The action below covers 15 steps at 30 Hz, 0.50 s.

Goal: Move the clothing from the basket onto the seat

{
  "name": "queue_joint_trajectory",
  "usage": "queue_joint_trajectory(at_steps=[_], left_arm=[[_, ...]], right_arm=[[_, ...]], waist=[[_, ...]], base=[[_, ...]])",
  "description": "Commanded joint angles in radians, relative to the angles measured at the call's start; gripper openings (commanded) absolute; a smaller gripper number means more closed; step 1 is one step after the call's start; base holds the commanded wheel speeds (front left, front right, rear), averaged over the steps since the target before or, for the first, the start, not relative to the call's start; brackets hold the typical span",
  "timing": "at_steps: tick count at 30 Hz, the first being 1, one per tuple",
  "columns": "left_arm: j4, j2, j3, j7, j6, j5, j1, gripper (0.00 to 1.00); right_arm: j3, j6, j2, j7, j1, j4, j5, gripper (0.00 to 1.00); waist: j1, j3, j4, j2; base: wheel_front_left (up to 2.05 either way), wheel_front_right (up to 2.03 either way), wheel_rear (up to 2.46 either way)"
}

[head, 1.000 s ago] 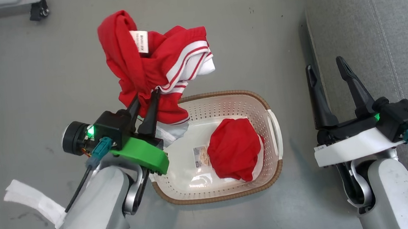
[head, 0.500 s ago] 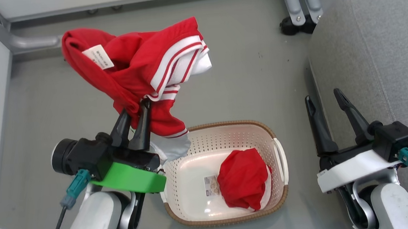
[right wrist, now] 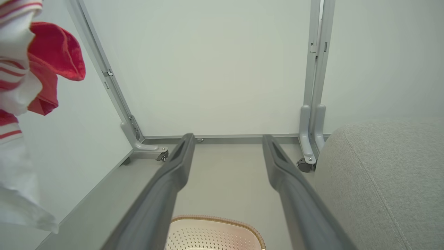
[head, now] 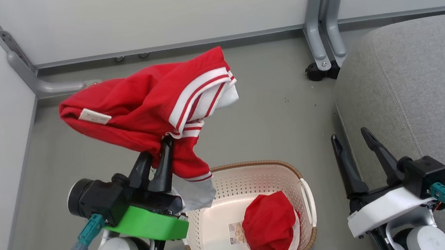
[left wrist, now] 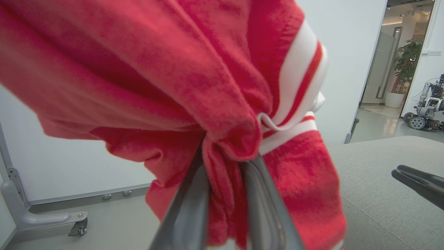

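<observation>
The striped red garment (head: 144, 103) is clamped, bunched, between the fingers of the left gripper (head: 158, 152) and is held up over the floor (head: 285, 107), above the basket (head: 246, 166). The plain red garment (head: 269, 223) is seen lying inside the basket. The right gripper (head: 348, 135) is held empty, jaws spread wide, beside the grey seat (head: 417, 92).

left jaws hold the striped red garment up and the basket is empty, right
No, the basket is not empty: the head view shows a plain red garment lying in it. The left jaws do hold the striped red garment up.
</observation>
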Motion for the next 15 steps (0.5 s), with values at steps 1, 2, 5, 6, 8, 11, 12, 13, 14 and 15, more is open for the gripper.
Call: queue_joint_trajectory(at_steps=[1, 2, 5, 6, 8, 11, 12, 13, 14, 15], left_arm=[[-0.003, 0.001, -0.001, 0.000, -0.005, 0.007, 0.019, 0.00], [-0.003, 0.002, -0.002, 0.000, -0.005, 0.006, 0.026, 0.00], [-0.004, 0.005, -0.008, 0.000, -0.010, 0.000, 0.041, 0.00], [-0.004, 0.005, -0.010, 0.000, -0.011, -0.001, 0.044, 0.00], [-0.006, 0.007, -0.016, 0.000, -0.013, -0.003, 0.051, 0.00], [-0.009, 0.009, -0.021, 0.003, -0.016, -0.004, 0.054, 0.00], [-0.010, 0.010, -0.022, 0.003, -0.014, -0.005, 0.054, 0.00], [-0.010, 0.011, -0.024, 0.003, -0.014, -0.006, 0.054, 0.00], [-0.009, 0.011, -0.025, 0.003, -0.016, -0.007, 0.054, 0.00], [-0.009, 0.012, -0.026, 0.004, -0.016, -0.008, 0.053, 0.00]], right_arm=[[0.001, 0.000, -0.002, 0.005, 0.019, -0.005, 0.005, 1.00], [0.002, 0.000, -0.002, 0.006, 0.026, -0.006, 0.006, 1.00], [0.000, 0.000, -0.002, 0.013, 0.045, -0.009, 0.009, 1.00], [-0.001, 0.000, -0.002, 0.016, 0.050, -0.010, 0.010, 1.00], [-0.005, 0.000, -0.002, 0.020, 0.060, -0.013, 0.012, 1.00], [-0.009, 0.000, -0.002, 0.023, 0.071, -0.019, 0.014, 1.00], [-0.011, 0.000, -0.002, 0.025, 0.071, -0.020, 0.015, 1.00], [-0.012, 0.000, -0.002, 0.026, 0.072, -0.022, 0.015, 1.00], [-0.012, 0.000, -0.002, 0.027, 0.073, -0.023, 0.015, 1.00], [-0.013, 0.000, -0.002, 0.028, 0.074, -0.024, 0.014, 1.00]], waist=[[0.0001, -0.029, -0.002, 0.0000], [0.0001, -0.035, -0.002, 0.0000], [0.0001, -0.053, -0.003, 0.0000], [0.0001, -0.057, -0.003, 0.0000], [0.0001, -0.065, -0.002, 0.0000], [0.0001, -0.071, -0.001, 0.0000], [0.0001, -0.071, -0.001, 0.0000], [0.0001, -0.072, 0.000, 0.0000], [0.0001, -0.073, 0.000, 0.0000], [0.0001, -0.074, 0.000, 0.0000]], base=[[0.00, 0.00, 0.00], [0.00, 0.00, 0.00], [0.00, 0.00, 0.00], [0.00, 0.00, 0.00], [0.00, 0.00, 0.00], [0.00, 0.00, 0.00], [0.00, 0.00, 0.00], [0.00, 0.00, 0.00], [0.00, 0.00, 0.00], [0.00, 0.00, 0.00]])
